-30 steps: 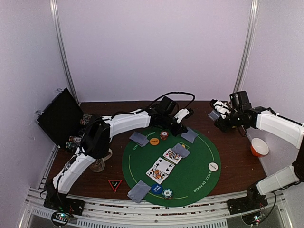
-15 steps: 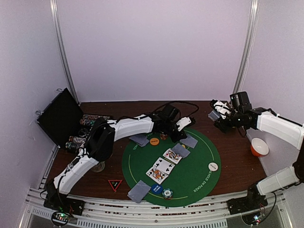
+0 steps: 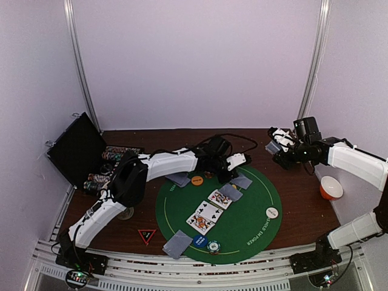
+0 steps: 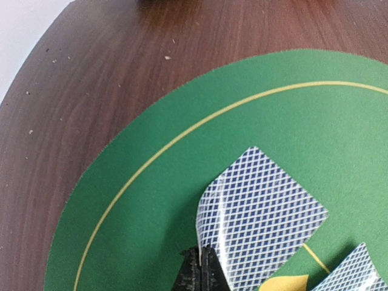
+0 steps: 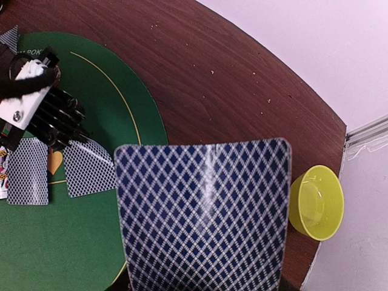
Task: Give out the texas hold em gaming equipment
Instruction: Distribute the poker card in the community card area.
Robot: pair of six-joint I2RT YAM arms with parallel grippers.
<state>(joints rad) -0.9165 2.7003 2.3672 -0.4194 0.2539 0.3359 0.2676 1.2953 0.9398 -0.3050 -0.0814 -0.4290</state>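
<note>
a: what moved since a second ago?
b: the left arm (image 3: 163, 162) swung in a little. the blue-backed card (image 3: 242, 180) at its tip slid closer to the middle of the green mat (image 3: 254, 212). the right arm (image 3: 354, 159) hardly moved.
a: are the left jaws open?
b: no, they are pressed tight together. in the left wrist view they pinch one edge of that card. the edge curls up and the rest lies flat on the mat.
a: and the right jaws?
b: they hold a second card (image 5: 203, 212) up in the air. it hangs over the brown tabletop (image 3: 303, 200), just past the far right rim of the mat. its back faces the wrist camera.
a: where are the other game things?
b: on the mat. the face-up cards (image 3: 206, 215) lie in the middle, and a middle face-down card (image 3: 231, 191) is just beside them. the far-left cards (image 3: 179, 178) lie face down beside the orange button (image 3: 197, 180). at the near rim a near card (image 3: 177, 244) lies face down by the blue button (image 3: 200, 241). the teal-white chip stack (image 3: 213, 246) stands just beside that button. the white button (image 3: 272, 212) sits alone on the right side.
a: anything off the mat?
b: a black case (image 3: 76, 148) stands open at the far left. an orange bowl (image 3: 331, 187) sits on the right.
</note>
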